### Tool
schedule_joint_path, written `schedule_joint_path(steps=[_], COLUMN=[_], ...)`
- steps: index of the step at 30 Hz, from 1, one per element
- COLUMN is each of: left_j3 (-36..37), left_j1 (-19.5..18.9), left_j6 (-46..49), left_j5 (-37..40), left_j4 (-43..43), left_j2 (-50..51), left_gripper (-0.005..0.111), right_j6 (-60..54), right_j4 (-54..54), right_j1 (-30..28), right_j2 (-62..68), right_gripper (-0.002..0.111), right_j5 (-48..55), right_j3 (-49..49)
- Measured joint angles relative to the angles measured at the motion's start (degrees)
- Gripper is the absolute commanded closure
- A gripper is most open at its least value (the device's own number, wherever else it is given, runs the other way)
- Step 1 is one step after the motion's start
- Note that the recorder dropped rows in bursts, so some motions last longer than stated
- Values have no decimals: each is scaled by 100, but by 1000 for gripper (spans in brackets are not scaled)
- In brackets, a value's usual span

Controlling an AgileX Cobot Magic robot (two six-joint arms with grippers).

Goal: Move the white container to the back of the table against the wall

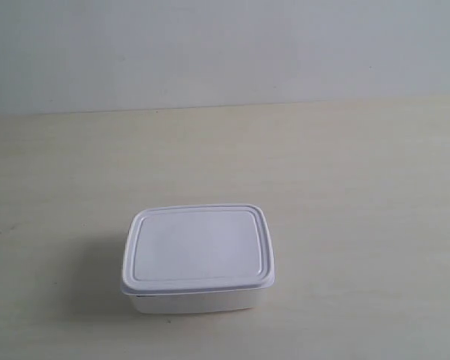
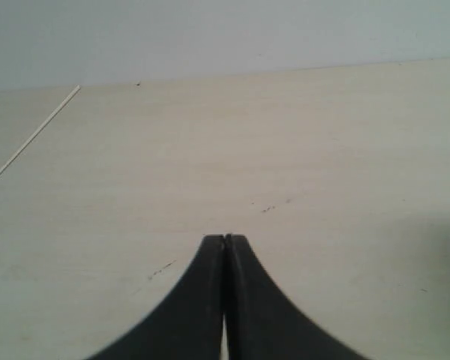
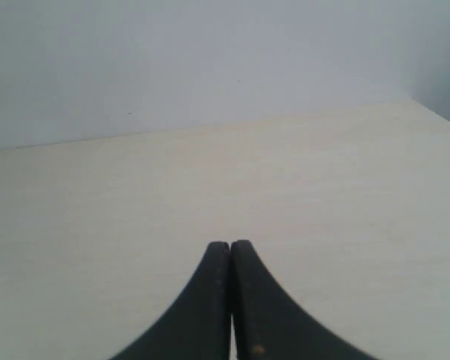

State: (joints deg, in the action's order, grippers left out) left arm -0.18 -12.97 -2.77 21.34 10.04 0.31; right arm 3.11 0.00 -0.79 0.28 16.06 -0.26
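The white container (image 1: 198, 258), a small lidded box with rounded corners, sits on the pale beige table (image 1: 345, 195) near the front of the exterior view, well short of the grey-white wall (image 1: 225, 45). No arm shows in that view. In the left wrist view my left gripper (image 2: 225, 238) is shut, its black fingertips pressed together over bare table (image 2: 285, 135), with nothing between them. My right gripper (image 3: 230, 244) is likewise shut and holds nothing, above bare table (image 3: 135, 195). The container appears in neither wrist view.
The wall (image 2: 210, 37) meets the table along a straight line at the back. A thin pale seam or edge (image 2: 34, 135) crosses the table in the left wrist view. The table's corner edge (image 3: 439, 112) shows in the right wrist view. Tiny dark specks (image 2: 268, 208) mark the surface.
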Motion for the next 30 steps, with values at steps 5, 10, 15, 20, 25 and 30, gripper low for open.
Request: schedule_joint_path(steps=[5,10,15,20,25,30], left_j3=[0,0,0,8,8,18], left_j1=[0,0,0,0,0,0], left_j6=[167,277,574,597,621,621], left_j5=[0,0,0,-511,-1270,-1805], left_j4=[15,15,433,661,707,707], left_j2=[0,0,0,0,0,0], left_gripper=[107,107,107,107,107,107], right_j6=[-11,-1,-1,-1,-1,11], right_j4=[-56,-69,-33,371,946,1974], right_j1=[0,0,0,0,0,0], right_j2=[0,0,0,0,0,0], right_gripper=[108,108,108,108,108,108], right_j5=[0,0,-361,-1079,-1371,-1638], right_j3=[0,0,0,0,0,0])
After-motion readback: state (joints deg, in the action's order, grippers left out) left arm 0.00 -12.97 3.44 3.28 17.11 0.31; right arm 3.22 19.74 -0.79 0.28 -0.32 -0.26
